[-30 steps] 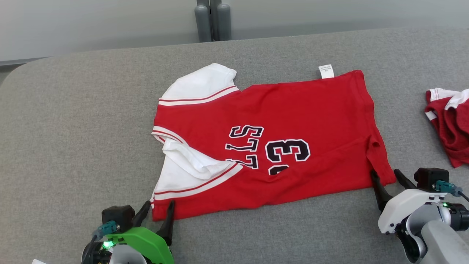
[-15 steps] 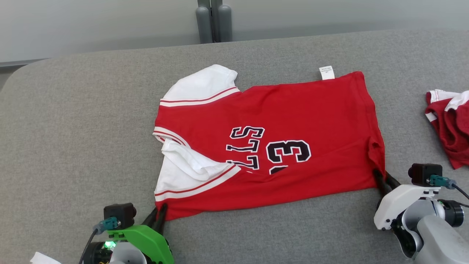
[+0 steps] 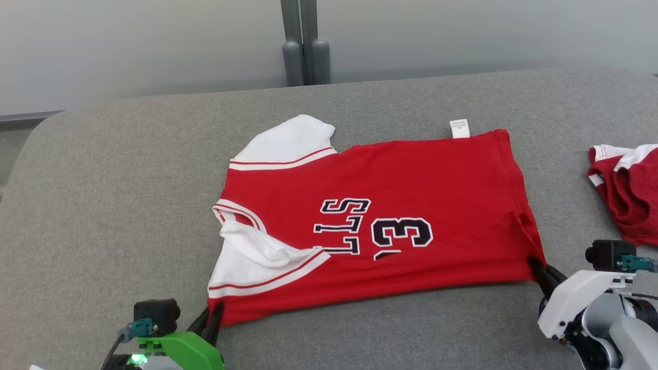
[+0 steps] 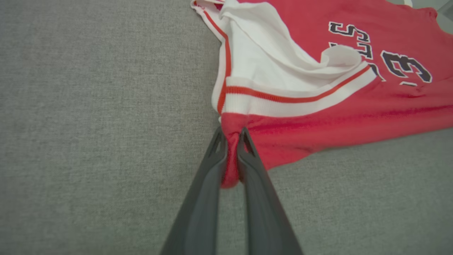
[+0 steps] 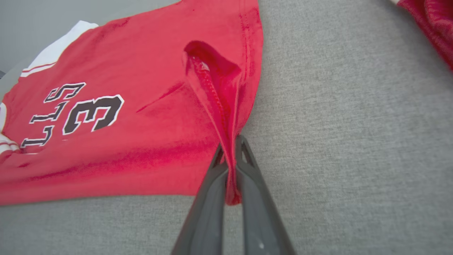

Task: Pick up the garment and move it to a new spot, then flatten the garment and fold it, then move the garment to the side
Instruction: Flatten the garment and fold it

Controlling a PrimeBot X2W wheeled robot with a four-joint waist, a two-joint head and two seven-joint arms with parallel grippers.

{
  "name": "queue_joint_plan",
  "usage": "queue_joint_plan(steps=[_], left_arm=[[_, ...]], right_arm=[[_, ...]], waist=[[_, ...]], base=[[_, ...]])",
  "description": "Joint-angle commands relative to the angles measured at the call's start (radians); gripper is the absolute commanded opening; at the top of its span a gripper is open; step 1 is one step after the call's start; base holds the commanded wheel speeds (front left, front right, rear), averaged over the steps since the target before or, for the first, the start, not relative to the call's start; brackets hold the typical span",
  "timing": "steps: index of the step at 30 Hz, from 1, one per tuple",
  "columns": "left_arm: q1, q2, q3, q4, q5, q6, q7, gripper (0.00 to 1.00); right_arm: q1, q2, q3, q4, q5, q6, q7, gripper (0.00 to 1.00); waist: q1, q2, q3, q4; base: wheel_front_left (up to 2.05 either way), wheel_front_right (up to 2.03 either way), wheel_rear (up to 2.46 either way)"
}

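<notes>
While the red-and-white cotton jersey (image 3: 411,185) lies flat on the grey cloth-covered table (image 3: 103,205), its long axis runs left–right | left gripper (image 3: 212,319) clamps near-left corner | right gripper (image 3: 538,266) clamps near-right corner — cloth extends beyond both.

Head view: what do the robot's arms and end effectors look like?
Left end effector: long dark fingers, bright green shell, black camera block, teal cable plug, lit green lamp. Right end effector: same fingers, white shell, black camera, teal plug, grey forearm.
</notes>
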State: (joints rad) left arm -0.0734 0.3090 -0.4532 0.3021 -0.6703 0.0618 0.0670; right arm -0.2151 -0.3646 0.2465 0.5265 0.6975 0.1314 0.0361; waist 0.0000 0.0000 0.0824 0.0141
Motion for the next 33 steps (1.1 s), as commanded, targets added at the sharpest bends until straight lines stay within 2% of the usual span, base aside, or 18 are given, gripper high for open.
queue_joint_plan(steps=[1, 5, 9, 14, 26, 27, 28, 29, 33], left_arm=[[0.027, 0.025, -0.001, -0.02, 0.01, 0.014, 0.017, 0.0], [0.066, 0.063, -0.013, -0.096, 0.015, 0.03, 0.071, 0.0], [0.107, 0.088, -0.025, -0.165, 0.002, 0.044, 0.128, 0.0], [0.156, 0.112, -0.029, -0.229, -0.022, 0.064, 0.186, 0.0], [0.225, 0.15, -0.029, -0.333, -0.05, 0.093, 0.242, 0.0], [0.225, 0.153, -0.027, -0.337, -0.05, 0.095, 0.242, 0.29], [0.224, 0.156, -0.026, -0.341, -0.047, 0.097, 0.242, 0.43], [0.22, 0.156, -0.024, -0.344, -0.043, 0.098, 0.238, 1.0], [0.202, 0.163, -0.012, -0.36, -0.028, 0.104, 0.215, 1.0]], right_arm=[[0.032, -0.018, -0.01, -0.019, 0.021, -0.001, 0.027, 0.0], [0.106, -0.048, -0.04, -0.073, 0.056, -0.001, 0.146, 0.0], [0.179, -0.049, -0.084, -0.131, 0.065, -0.001, 0.25, 0.0], [0.252, -0.019, -0.163, -0.215, 0.037, -0.001, 0.352, 0.0], [0.366, 0.084, -0.335, -0.412, -0.06, -0.001, 0.529, 0.0], [0.371, 0.091, -0.345, -0.423, -0.068, -0.001, 0.536, 0.53], [0.373, 0.1, -0.358, -0.434, -0.077, -0.001, 0.542, 0.8], [0.374, 0.107, -0.366, -0.443, -0.083, -0.001, 0.547, 1.0], [0.37, 0.13, -0.397, -0.491, -0.099, -0.001, 0.559, 1.0]], waist=[[0.0, 0.0, -0.006, 0.002], [0.0, 0.0, -0.003, 0.004], [0.0, 0.0, 0.007, 0.002], [0.0, 0.0, 0.018, -0.01], [0.0, 0.0, 0.031, -0.023], [0.0, 0.0, 0.033, -0.023], [0.0, 0.0, 0.034, -0.023], [0.0, 0.0, 0.035, -0.023], [0.0, 0.0, 0.035, -0.023]], base=[[0.0, 0.0, 0.0], [0.0, 0.0, 0.0], [0.0, 0.0, 0.0], [0.0, 0.0, 0.0], [0.0, 0.0, 0.0], [0.0, 0.0, 0.0], [0.0, 0.0, 0.0], [0.0, 0.0, 0.0], [0.0, 0.0, 0.0]])
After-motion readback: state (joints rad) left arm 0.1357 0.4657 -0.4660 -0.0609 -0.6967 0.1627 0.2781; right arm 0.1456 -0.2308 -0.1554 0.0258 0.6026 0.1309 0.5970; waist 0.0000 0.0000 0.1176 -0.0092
